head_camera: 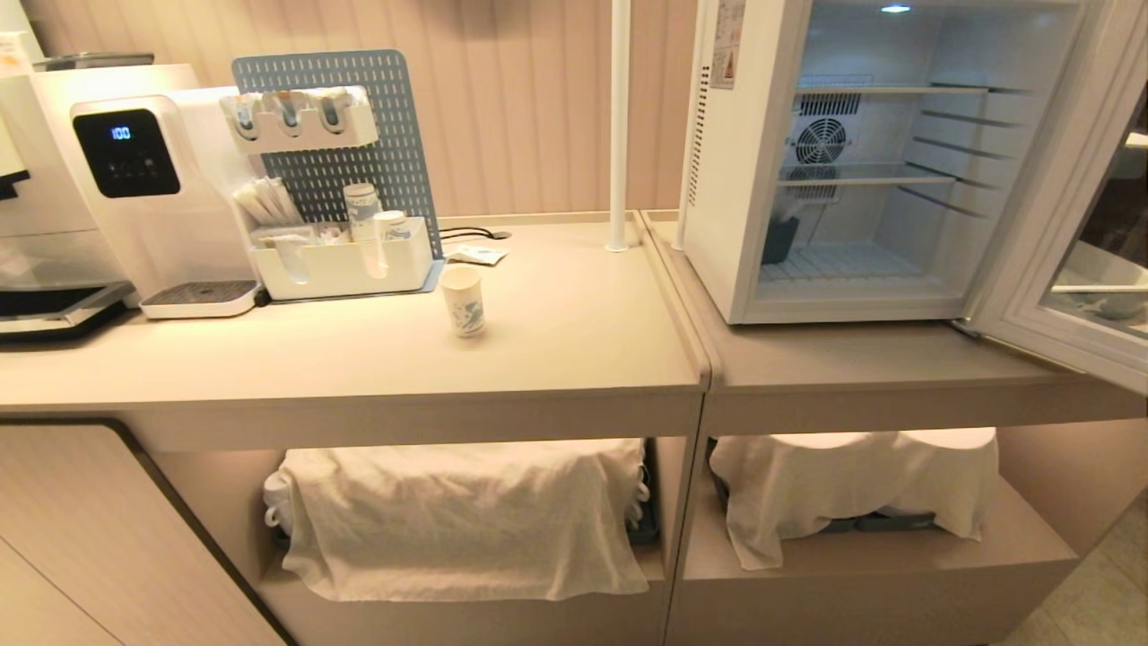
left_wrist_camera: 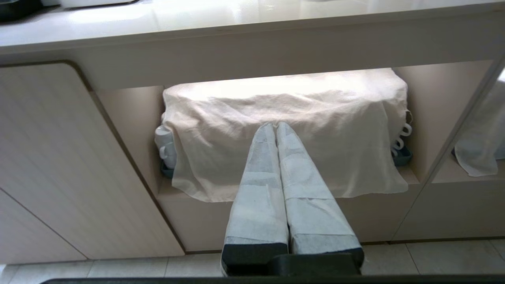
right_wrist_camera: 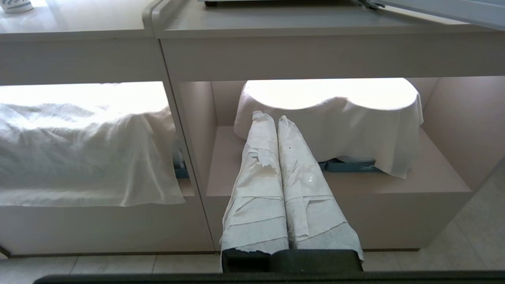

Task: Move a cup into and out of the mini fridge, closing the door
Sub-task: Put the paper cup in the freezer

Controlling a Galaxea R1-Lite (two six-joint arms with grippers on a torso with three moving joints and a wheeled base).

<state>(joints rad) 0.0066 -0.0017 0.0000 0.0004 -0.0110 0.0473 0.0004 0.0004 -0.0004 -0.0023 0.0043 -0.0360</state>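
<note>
Both my tools, left [left_wrist_camera: 276,128] and right [right_wrist_camera: 276,118], hang closed and empty below the table [head_camera: 574,359]; the cup [head_camera: 463,301] above probably tips if I clip it.

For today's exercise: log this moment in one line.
cup: on counter | fridge door: open | left gripper: shut, low | right gripper: shut, low

We see a white cup [head_camera: 463,301] with a blue print, a pale beige bench [head_camera: 574,341], a white fridge [head_camera: 731,179], its door [head_camera: 1067,260] framed in pale grey-white, a grey-blue pegboard [head_camera: 345,135] with slotted holes, cream cloths [head_camera: 462,516], white-wrapped left pincer [left_wrist_camera: 276,127] and right pincer [right_wrist_camera: 272,118].
</note>
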